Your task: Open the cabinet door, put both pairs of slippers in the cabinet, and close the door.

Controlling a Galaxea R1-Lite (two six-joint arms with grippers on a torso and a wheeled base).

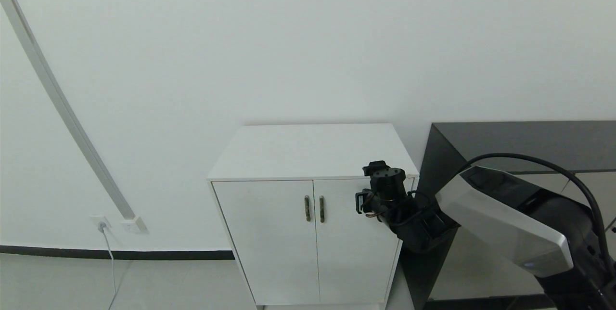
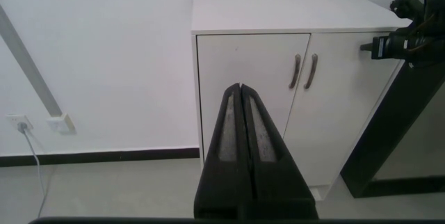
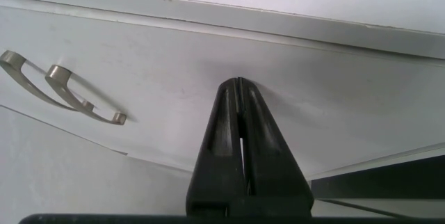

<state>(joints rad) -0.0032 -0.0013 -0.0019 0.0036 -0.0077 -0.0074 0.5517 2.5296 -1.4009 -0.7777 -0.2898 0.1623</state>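
White cabinet (image 1: 308, 151) stands upright on the floor (image 1: 159, 281), back against the wall (image 1: 308, 35), front facing the robot. Long axis vertical. Both doors are shut: left door (image 1: 264, 238), right door (image 1: 353, 257). Two slim metal handles (image 1: 307, 208) run vertically, side by side at the centre seam in the upper half of the doors.

Right hand (image 3: 240, 85): fingers pressed together, nothing between them. It is raised at the cabinet's upper right corner and points at the top part of the right door, just under the top panel. The tip is very close to the door face (contact cannot be told). In the right wrist view the handles (image 3: 66, 92) sit well off to one side of the fingers, apart from them.

Left hand (image 2: 240, 88): fingers also pressed together and empty. It is aimed at the upper-middle part of the left door (image 2: 250, 85), well apart from the cabinet.

Rest: a dark glossy unit (image 1: 519, 141) stands just beside the cabinet on its right. A slanted trunking strip (image 1: 62, 103) runs down the wall to a socket (image 1: 100, 223) with a cable (image 1: 111, 262) plugged in, left of the cabinet.
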